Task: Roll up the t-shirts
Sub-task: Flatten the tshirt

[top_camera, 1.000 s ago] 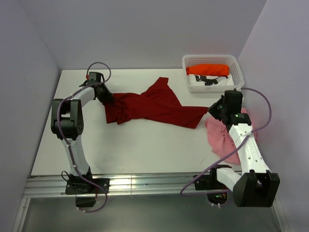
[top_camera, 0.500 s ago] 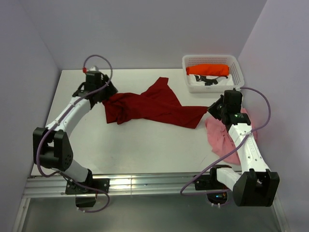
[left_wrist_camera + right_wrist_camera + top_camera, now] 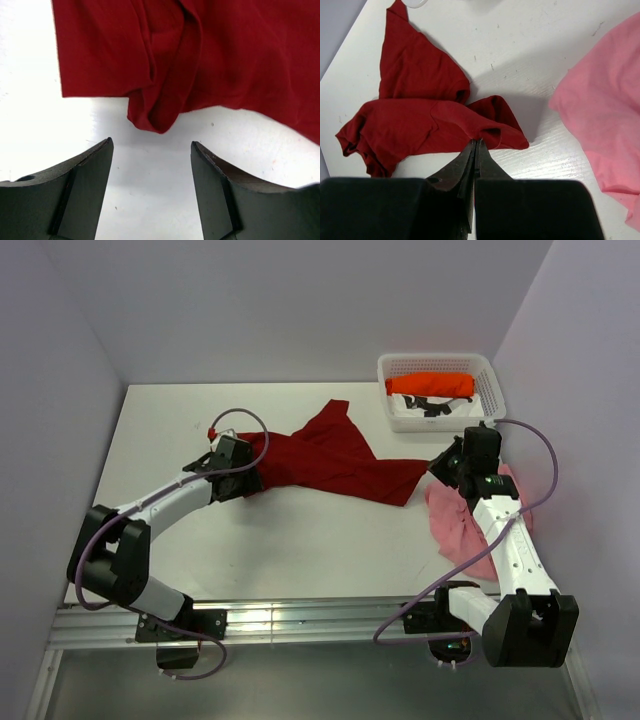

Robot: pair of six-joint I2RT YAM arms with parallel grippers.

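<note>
The dark red t-shirt [image 3: 320, 455] lies crumpled across the middle of the table. My left gripper [image 3: 245, 480] is open at its near-left corner. In the left wrist view the fingers [image 3: 151, 142] stand apart just short of a hanging fold of the shirt [image 3: 200, 60]. My right gripper [image 3: 443, 466] is at the shirt's right corner. In the right wrist view its jaws [image 3: 476, 141] are shut on the puckered hem of the shirt [image 3: 415, 115]. The pink t-shirt [image 3: 455, 520] lies bunched under the right arm and also shows in the right wrist view [image 3: 605, 125]. The orange-red t-shirt [image 3: 432, 385] lies rolled in the basket.
A white mesh basket [image 3: 490, 375] stands at the far right corner with a white item with a black print beside the orange-red roll. Grey walls close in the table at the back and both sides. A metal rail runs along the near edge.
My left arm has swung from the shirt's far-left edge toward me and now sits low at the near-left corner. The shirt's left part has shifted slightly. The right arm has not moved.
</note>
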